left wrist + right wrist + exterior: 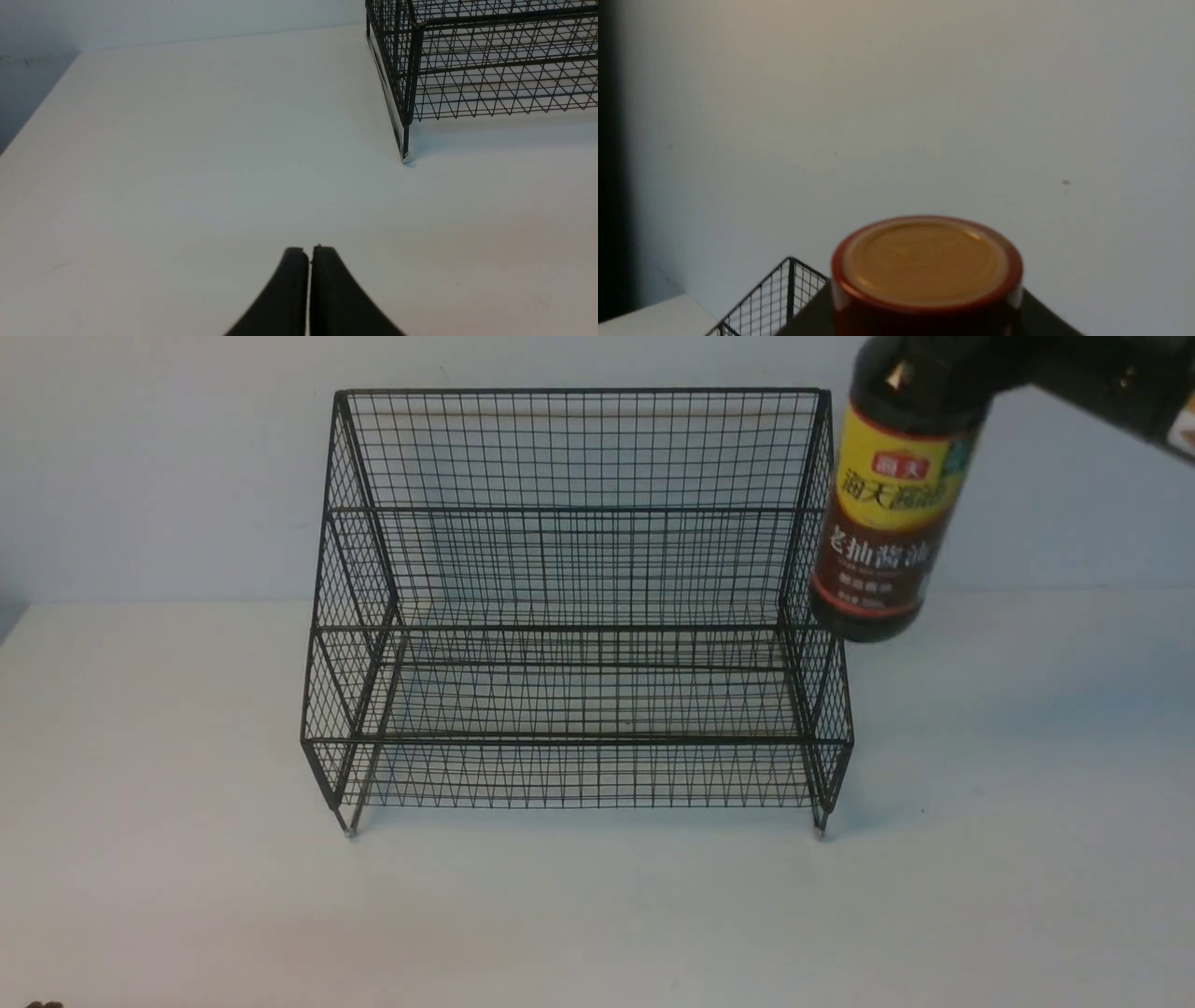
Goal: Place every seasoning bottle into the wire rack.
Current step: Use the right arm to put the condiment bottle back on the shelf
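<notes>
Held the seasoning bottle (887,523) aloft by its neck in the right gripper (924,364), clamped partway closed around it and well clear of the white table (1027,803). Hung it slightly tilted just outside the right wall of the wire rack (579,625), beside the upper tier and high enough, by the look of it, to clear that wall on the way in. Showed a glossy dark-brown body, a yellow-and-brown label and a round reddish-brown cap (927,261) with a flat tan top. Faced an empty rack: thin black mesh, two stepped tiers, sloping sides, small feet. Held the left gripper (309,252) pinched fully shut on nothing, low over bare tabletop well in front and to the left of the rack's left front foot (405,156), out of the way.
</notes>
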Action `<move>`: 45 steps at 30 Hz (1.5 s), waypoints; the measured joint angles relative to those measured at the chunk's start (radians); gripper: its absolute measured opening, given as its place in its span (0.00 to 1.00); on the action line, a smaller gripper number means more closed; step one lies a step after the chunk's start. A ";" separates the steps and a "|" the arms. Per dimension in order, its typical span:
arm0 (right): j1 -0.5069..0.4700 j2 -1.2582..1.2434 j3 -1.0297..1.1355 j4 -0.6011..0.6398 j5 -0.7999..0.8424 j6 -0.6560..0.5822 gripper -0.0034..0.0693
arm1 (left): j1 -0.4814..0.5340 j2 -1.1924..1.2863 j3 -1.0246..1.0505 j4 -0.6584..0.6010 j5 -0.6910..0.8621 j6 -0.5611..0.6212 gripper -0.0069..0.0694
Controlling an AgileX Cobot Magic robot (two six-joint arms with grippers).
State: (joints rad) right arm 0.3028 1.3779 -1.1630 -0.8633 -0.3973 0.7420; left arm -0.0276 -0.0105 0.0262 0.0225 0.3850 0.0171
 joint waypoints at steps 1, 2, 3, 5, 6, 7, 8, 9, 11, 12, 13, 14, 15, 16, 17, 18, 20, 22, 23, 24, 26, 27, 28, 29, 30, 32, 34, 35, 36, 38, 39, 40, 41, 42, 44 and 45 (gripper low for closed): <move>0.010 0.015 -0.019 0.001 0.002 0.000 0.41 | 0.000 0.000 0.000 0.000 0.000 0.000 0.08; 0.024 0.055 -0.062 0.001 0.010 0.000 0.41 | 0.000 0.000 0.000 0.000 0.000 0.000 0.08; 0.028 0.061 -0.068 0.001 0.010 0.000 0.41 | 0.000 0.000 0.000 0.000 0.000 0.000 0.08; 0.051 0.143 -0.143 0.001 0.024 0.000 0.41 | 0.000 0.000 0.000 0.000 0.000 0.000 0.08; 0.055 0.168 -0.164 0.001 0.029 0.002 0.41 | 0.000 0.000 0.000 0.000 0.000 0.000 0.08; 0.056 0.174 -0.164 0.002 0.029 0.003 0.41 | 0.000 0.000 0.000 0.000 0.000 0.000 0.08; 0.065 0.217 -0.204 0.010 0.034 0.013 0.41 | 0.000 0.000 0.000 0.000 0.000 0.000 0.08; 0.070 0.255 -0.234 0.017 0.037 0.026 0.41 | 0.000 0.000 0.000 0.000 0.000 0.000 0.08; 0.075 0.305 -0.266 0.024 0.039 0.046 0.41 | 0.000 0.000 0.000 0.000 0.000 0.000 0.08; 0.076 0.317 -0.278 0.027 0.039 0.049 0.41 | 0.000 0.000 0.000 0.000 0.000 0.000 0.08; 0.077 0.324 -0.280 0.027 0.039 0.050 0.41 | 0.000 0.000 0.000 0.000 0.000 0.000 0.08; 0.080 0.345 -0.296 0.036 0.037 0.053 0.41 | 0.000 0.000 0.000 0.000 0.000 0.000 0.08; 0.081 0.359 -0.303 0.046 0.036 0.055 0.41 | 0.000 0.000 0.000 0.000 0.000 0.000 0.08; 0.081 0.375 -0.308 0.065 0.035 0.058 0.41 | 0.000 0.000 0.000 0.000 0.000 0.000 0.08; 0.081 0.380 -0.309 0.070 0.035 0.060 0.41 | 0.000 0.000 0.000 0.000 0.000 0.000 0.08; 0.081 0.389 -0.309 0.081 0.035 0.060 0.41 | 0.000 0.000 0.000 0.000 0.000 0.000 0.08; 0.081 0.401 -0.309 0.085 0.045 0.060 0.41 | 0.000 0.000 0.000 0.000 0.000 0.000 0.08; 0.081 0.407 -0.309 0.086 0.054 0.060 0.41 | 0.000 0.000 0.000 0.000 0.000 0.000 0.08; 0.081 0.408 -0.309 0.086 0.058 0.063 0.41 | 0.000 0.000 0.000 0.000 0.000 0.000 0.08; 0.081 0.410 -0.309 0.082 0.063 0.070 0.41 | 0.000 0.000 0.000 0.000 0.000 0.000 0.08; 0.081 0.411 -0.310 0.059 0.081 0.101 0.41 | 0.000 0.000 0.000 0.000 0.000 0.000 0.08; 0.081 0.411 -0.310 0.059 0.081 0.101 0.41 | 0.000 0.000 0.000 0.000 0.000 0.000 0.08; 0.081 0.412 -0.313 0.017 0.106 0.146 0.41 | 0.000 0.000 0.000 0.000 0.000 0.000 0.08; 0.081 0.412 -0.313 0.006 0.110 0.158 0.41 | 0.000 0.000 0.000 0.000 0.000 0.000 0.08; 0.081 0.412 -0.314 -0.039 0.124 0.204 0.41 | 0.000 0.000 0.000 0.000 0.000 0.000 0.08; 0.081 0.414 -0.314 -0.127 0.133 0.283 0.41 | 0.000 0.000 0.000 0.000 0.000 0.000 0.08; 0.081 0.414 -0.314 -0.232 0.132 0.386 0.41 | 0.000 0.000 0.000 0.000 0.000 0.000 0.08; 0.081 0.414 -0.314 -0.242 0.130 0.397 0.41 | 0.000 0.000 0.000 0.000 0.000 0.000 0.08; 0.081 0.414 -0.313 -0.321 0.128 0.475 0.41 | 0.000 0.000 0.000 0.000 0.000 0.000 0.08; 0.081 0.414 -0.312 -0.408 0.122 0.556 0.41 | 0.000 0.000 0.000 0.000 0.000 0.000 0.08; 0.081 0.418 -0.313 -0.471 0.116 0.611 0.41 | 0.000 0.000 0.000 0.000 0.000 0.000 0.08; 0.081 0.422 -0.313 -0.531 0.109 0.667 0.41 | 0.000 0.000 0.000 0.000 0.000 0.000 0.08; 0.081 0.428 -0.313 -0.599 0.106 0.732 0.41 | 0.000 0.000 0.000 0.000 0.000 0.000 0.08; 0.081 0.433 -0.313 -0.640 0.104 0.776 0.41 | 0.000 0.000 0.000 0.000 0.000 0.000 0.08; 0.081 0.446 -0.313 -0.737 0.102 0.872 0.41 | 0.000 0.000 0.000 0.000 0.000 0.000 0.08; 0.081 0.452 -0.313 -0.778 0.102 0.912 0.41 | 0.000 0.000 0.000 0.000 0.000 0.000 0.08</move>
State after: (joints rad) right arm 0.3836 1.8298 -1.4756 -1.6417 -0.2950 1.6543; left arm -0.0276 -0.0105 0.0262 0.0225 0.3850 0.0171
